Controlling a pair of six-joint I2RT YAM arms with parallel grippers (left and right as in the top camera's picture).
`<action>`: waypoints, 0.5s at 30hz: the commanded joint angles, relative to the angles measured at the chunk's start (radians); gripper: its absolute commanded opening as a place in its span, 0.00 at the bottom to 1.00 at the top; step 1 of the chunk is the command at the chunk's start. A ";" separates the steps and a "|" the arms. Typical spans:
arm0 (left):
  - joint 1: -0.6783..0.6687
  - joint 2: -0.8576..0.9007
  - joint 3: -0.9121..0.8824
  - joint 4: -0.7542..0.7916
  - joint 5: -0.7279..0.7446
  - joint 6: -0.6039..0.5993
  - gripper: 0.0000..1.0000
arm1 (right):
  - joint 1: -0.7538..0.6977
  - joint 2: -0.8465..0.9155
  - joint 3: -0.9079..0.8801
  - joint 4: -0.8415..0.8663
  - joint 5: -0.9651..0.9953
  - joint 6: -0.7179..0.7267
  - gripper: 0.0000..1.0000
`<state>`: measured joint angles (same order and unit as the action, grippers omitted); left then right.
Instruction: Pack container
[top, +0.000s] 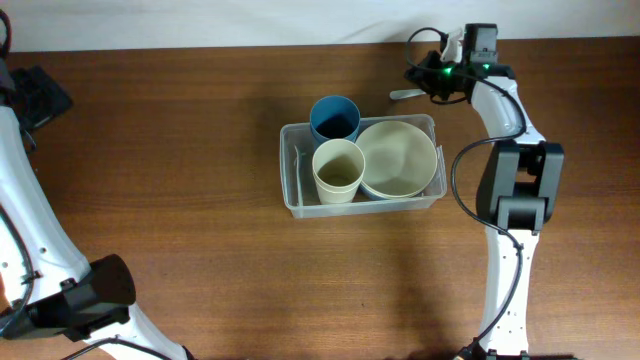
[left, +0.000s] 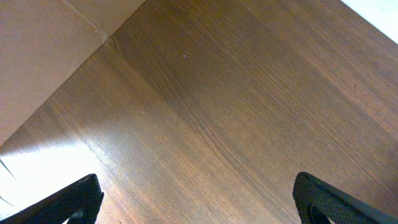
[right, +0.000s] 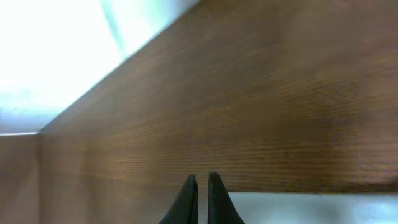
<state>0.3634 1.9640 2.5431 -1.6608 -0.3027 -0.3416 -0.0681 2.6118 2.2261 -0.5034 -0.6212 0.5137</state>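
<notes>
Since the wooden table (top: 150, 150) takes up nearly all there is to see, the job looks small on it. The container (top: 296, 185) sits near the middle, well apart from the left gripper (left: 196, 186) and near the right gripper (right: 200, 196).

Inside the container, a cream bowl (top: 398, 158) fills the right end. A blue cup (top: 335, 118) stands at the back left, and a cream cup (top: 338, 170) stands just in front of it, close enough that they may touch. A narrow strip at the left end is bare.

The left gripper hangs over plain wood, its fingers spread wide with nothing between them. The right gripper sits just beyond the container's back right corner, fingertips pressed together, and I see nothing caught in them. Beside it on the table lies a small pale grey piece (top: 404, 96).

I take that piece to be next. To pack it well, the right fingers should part first and then straddle its narrow run squarely. They should lift it clear of the rim and set it in the bare strip or in a cup, not on the bowl's edge.

I can't make out what the piece is, because it is tiny and partly under the gripper. The right wrist view is blurred, and I cannot place the pale band along its bottom edge.
</notes>
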 joint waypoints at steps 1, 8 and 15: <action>0.006 0.011 -0.008 -0.001 0.000 -0.013 1.00 | -0.010 0.010 0.011 -0.047 0.157 0.000 0.04; 0.006 0.011 -0.008 -0.001 0.000 -0.013 1.00 | -0.011 0.025 0.010 -0.084 0.237 -0.008 0.04; 0.006 0.011 -0.008 -0.001 0.000 -0.013 1.00 | -0.011 0.047 0.006 -0.119 0.257 -0.008 0.04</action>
<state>0.3634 1.9640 2.5431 -1.6608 -0.3027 -0.3416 -0.0788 2.6194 2.2303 -0.5980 -0.4225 0.5159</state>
